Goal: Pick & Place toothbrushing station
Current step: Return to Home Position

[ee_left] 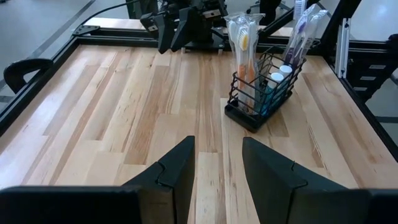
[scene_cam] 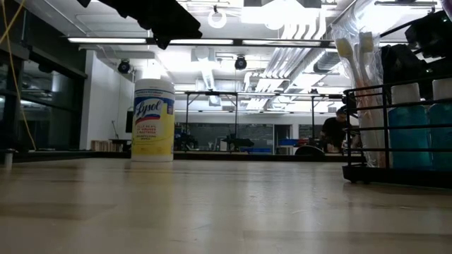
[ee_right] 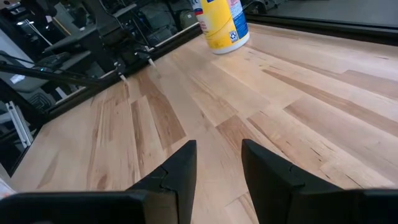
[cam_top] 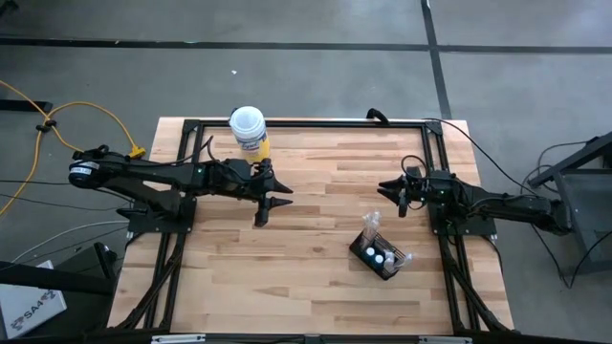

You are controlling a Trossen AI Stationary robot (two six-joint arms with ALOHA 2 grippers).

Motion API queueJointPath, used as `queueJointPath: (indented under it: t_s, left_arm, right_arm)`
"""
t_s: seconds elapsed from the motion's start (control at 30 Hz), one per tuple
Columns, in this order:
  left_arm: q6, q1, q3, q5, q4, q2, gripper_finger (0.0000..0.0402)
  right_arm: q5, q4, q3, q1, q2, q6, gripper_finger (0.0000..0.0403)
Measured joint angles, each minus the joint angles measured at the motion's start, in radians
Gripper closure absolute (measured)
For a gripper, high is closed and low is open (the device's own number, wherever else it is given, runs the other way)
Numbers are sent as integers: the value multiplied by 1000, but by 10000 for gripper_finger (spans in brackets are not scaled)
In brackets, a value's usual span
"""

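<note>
Toothbrushing station (cam_top: 381, 253): black wire rack, lower right of centre in the high view, standing flat on the wooden table (cam_top: 306, 287). Its long axis runs diagonally, upper left to lower right. Wrapped toothbrushes (ee_left: 241, 43) stand upright at the upper-left end; white-capped bottles (cam_top: 382, 257) sit in the middle. In the low view the rack (scene_cam: 395, 134) is at the right edge, base on the boards.

Right gripper (cam_top: 392, 196): just above the rack in the high view, apart from it and pointing left. The right wrist view shows its fingers (ee_right: 180, 168) parted by a moderate gap, with nothing held.

Left gripper (cam_top: 271, 203): left of centre, well apart from the rack and pointing right. Its fingers (ee_left: 177, 168) are parted by a similar gap, with nothing held.

Canister (cam_top: 249, 131): white lid, yellow label, upright near the table's top edge, just above the left gripper.

Open room: bare boards between the grippers and across the lower left. The rack is near the black frame rail (cam_top: 449, 258) on its right.
</note>
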Motion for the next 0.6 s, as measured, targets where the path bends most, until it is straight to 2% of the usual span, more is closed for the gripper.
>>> queueJointPath:
  t_s: [0.6]
  left_arm:
    - [0,0,0,0,0,0,273]
  right_arm:
    - [0,13,0,0,0,2,284]
